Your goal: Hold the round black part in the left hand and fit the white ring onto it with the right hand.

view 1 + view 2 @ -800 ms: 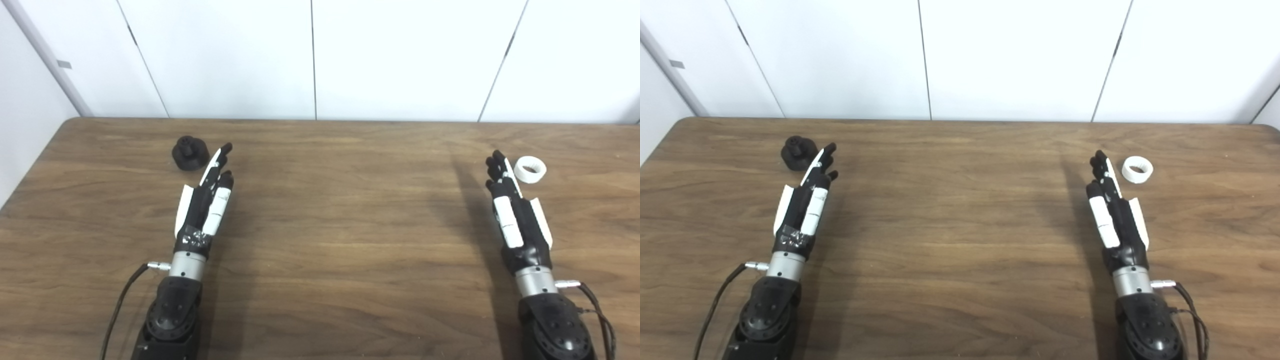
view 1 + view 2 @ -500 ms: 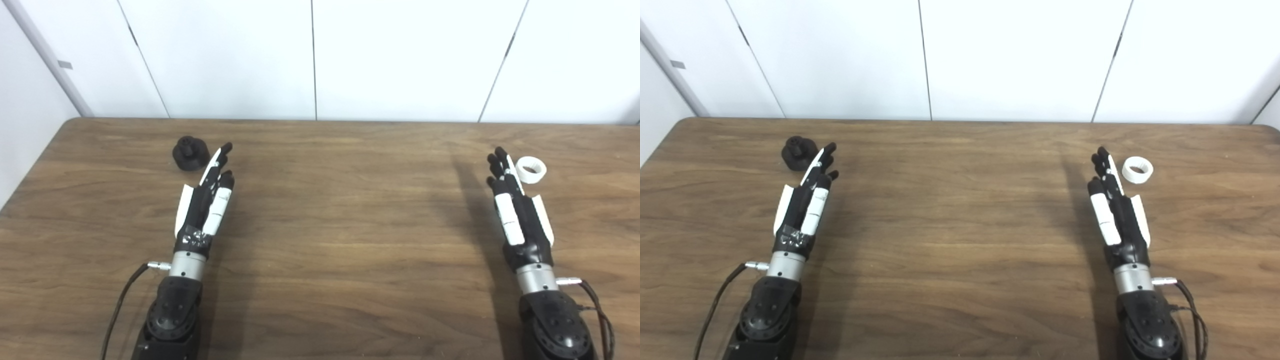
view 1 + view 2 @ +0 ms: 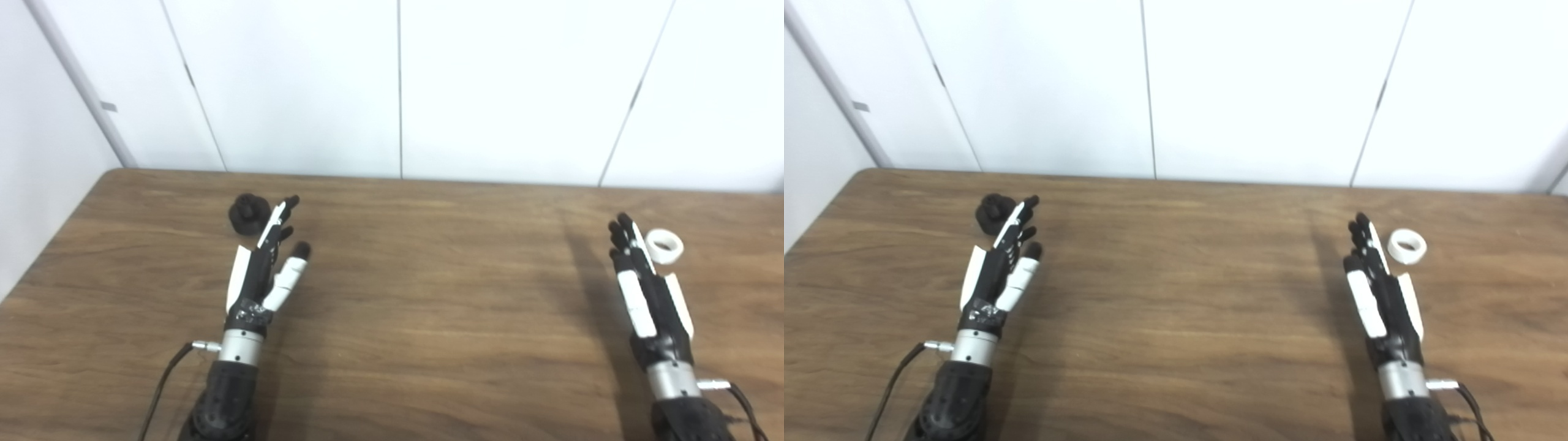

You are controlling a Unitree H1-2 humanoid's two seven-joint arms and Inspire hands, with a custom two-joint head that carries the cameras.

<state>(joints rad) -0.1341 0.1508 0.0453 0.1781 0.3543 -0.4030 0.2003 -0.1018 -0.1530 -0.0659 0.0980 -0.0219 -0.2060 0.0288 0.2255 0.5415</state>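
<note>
The round black part (image 3: 249,214) sits on the wooden table (image 3: 429,294) at the far left, a knob on its top. My left hand (image 3: 264,263) is open and empty, fingers stretched out, fingertips just right of the part; its thumb sticks out to the right. The white ring (image 3: 664,246) lies on the table at the far right. My right hand (image 3: 643,275) is open and empty, fingers straight, its fingertips just left of the ring. Both also show in the right eye view: part (image 3: 994,214), ring (image 3: 1407,246).
A white panelled wall (image 3: 398,86) stands behind the table's far edge. The table's far edge runs close to the black part. Cables trail from both wrists near the bottom edge.
The camera has tilted up, so the whole picture has shifted down. My left thumb has spread out to the right. My right hand has crept a little forward beside the ring.
</note>
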